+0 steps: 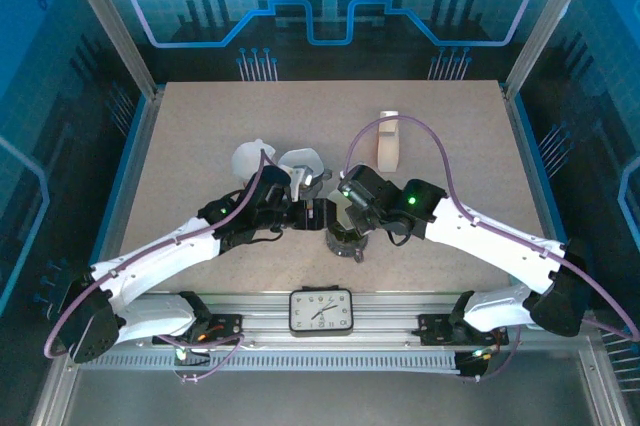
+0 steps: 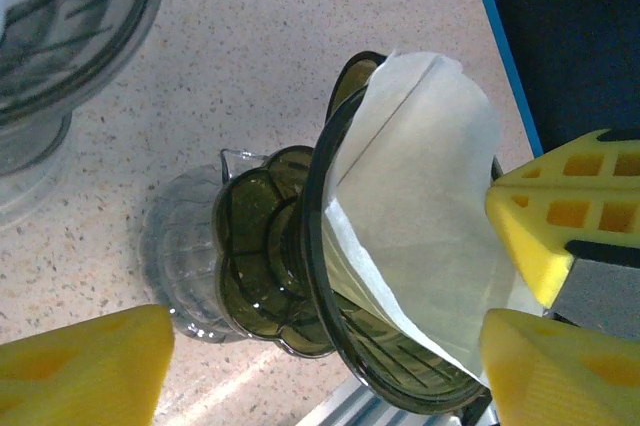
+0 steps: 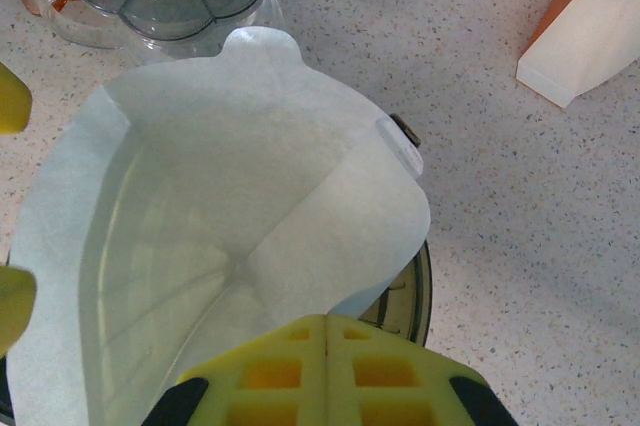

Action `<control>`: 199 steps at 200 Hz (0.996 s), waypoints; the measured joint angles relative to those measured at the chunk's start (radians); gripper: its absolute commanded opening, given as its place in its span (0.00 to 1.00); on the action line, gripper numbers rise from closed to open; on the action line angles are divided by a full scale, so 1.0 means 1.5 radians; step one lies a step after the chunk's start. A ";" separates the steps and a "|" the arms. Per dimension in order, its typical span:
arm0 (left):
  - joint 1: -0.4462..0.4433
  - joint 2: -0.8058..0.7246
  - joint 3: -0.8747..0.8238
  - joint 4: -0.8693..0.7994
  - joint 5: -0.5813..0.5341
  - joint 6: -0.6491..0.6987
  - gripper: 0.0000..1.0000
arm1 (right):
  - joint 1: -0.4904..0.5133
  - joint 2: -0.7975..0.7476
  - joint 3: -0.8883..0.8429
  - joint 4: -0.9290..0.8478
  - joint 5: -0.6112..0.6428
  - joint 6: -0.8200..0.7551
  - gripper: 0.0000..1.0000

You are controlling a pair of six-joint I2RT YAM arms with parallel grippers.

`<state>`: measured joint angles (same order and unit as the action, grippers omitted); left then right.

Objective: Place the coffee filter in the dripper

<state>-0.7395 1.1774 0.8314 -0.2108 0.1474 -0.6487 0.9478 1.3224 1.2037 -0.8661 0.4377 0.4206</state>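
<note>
Speckled table [image 2: 250, 66], one grey dripper [image 2: 70, 36], one olive dripper [image 2: 255, 246], several filters [image 2: 420, 196], right jaws pinching one, left jaws open

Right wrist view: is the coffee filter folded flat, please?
No, the coffee filter is spread open into a cone over the dripper.

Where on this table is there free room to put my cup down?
Bare table lies along the far edge, in the far left corner, and right of the white packet. The middle is crowded: the dark dripper, the paper filters and a clear dripper huddle.
</note>
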 measured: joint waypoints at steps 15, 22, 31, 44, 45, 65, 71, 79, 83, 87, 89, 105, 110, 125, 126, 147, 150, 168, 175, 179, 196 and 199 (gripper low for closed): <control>0.003 0.001 0.000 0.005 0.000 -0.003 0.67 | 0.000 0.000 0.000 0.001 0.000 0.000 0.00; 0.003 0.001 0.000 0.007 0.000 -0.005 0.66 | 0.000 0.000 0.000 0.001 0.000 0.000 0.00; 0.004 0.003 0.000 0.007 0.000 -0.005 0.64 | 0.000 0.000 0.000 0.001 0.000 0.000 0.00; 0.006 0.006 0.000 0.007 0.001 -0.005 0.61 | 0.000 0.000 0.000 0.001 0.000 0.000 0.00; 0.006 0.006 0.000 0.007 0.001 -0.005 0.60 | 0.000 0.000 0.000 0.001 0.000 0.000 0.00; 0.006 0.010 0.000 0.008 0.006 -0.005 0.54 | 0.000 0.000 0.000 0.001 0.000 0.001 0.00; 0.006 0.011 0.000 0.008 0.008 -0.005 0.52 | 0.000 0.000 0.000 0.001 0.000 0.001 0.00; 0.006 0.012 0.000 0.009 0.012 -0.005 0.50 | 0.000 0.000 0.000 0.001 0.000 0.001 0.01; 0.006 0.012 0.000 0.009 0.014 -0.004 0.50 | 0.000 0.000 0.000 0.001 0.000 0.001 0.03; 0.006 0.013 0.000 0.009 0.016 -0.005 0.50 | 0.000 0.000 0.000 0.002 0.000 0.001 0.05; 0.006 0.013 0.000 0.009 0.017 -0.004 0.50 | 0.000 0.000 0.000 0.002 0.000 0.003 0.06; 0.006 0.014 0.000 0.009 0.022 -0.005 0.50 | 0.000 0.000 0.000 0.003 0.002 0.006 0.24; 0.006 0.014 0.000 0.009 0.023 -0.005 0.50 | 0.000 0.000 0.000 0.003 0.003 0.007 0.31; 0.006 0.014 0.000 0.008 0.023 -0.005 0.50 | 0.000 0.000 0.000 0.003 0.013 0.010 0.47; 0.006 0.014 0.000 0.008 0.023 -0.005 0.51 | 0.000 0.000 0.000 0.003 0.014 0.013 0.47; 0.006 0.014 0.000 0.008 0.023 -0.005 0.51 | -0.003 0.000 0.009 -0.001 0.026 0.019 0.57; 0.006 0.014 0.000 0.008 0.023 -0.005 0.52 | -0.005 0.000 0.011 -0.003 0.025 0.018 0.59; 0.006 0.014 0.000 0.009 0.023 -0.005 0.52 | -0.026 0.000 0.028 -0.005 0.017 0.026 0.63; 0.006 0.014 0.000 0.009 0.023 -0.005 0.53 | -0.036 0.000 0.033 -0.006 0.013 0.028 0.64; 0.006 0.014 0.000 0.009 0.023 -0.005 0.53 | -0.042 0.001 0.035 -0.006 0.011 0.028 0.64; 0.006 0.014 0.000 0.009 0.023 -0.005 0.53 | -0.063 0.013 0.045 -0.010 -0.003 0.033 0.66; 0.006 0.014 0.000 0.009 0.023 -0.005 0.53 | -0.066 0.017 0.046 -0.011 -0.006 0.033 0.67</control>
<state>-0.7303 1.1988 0.8310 -0.1978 0.1822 -0.6556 0.8494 1.3479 1.2720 -0.8822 0.4290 0.4698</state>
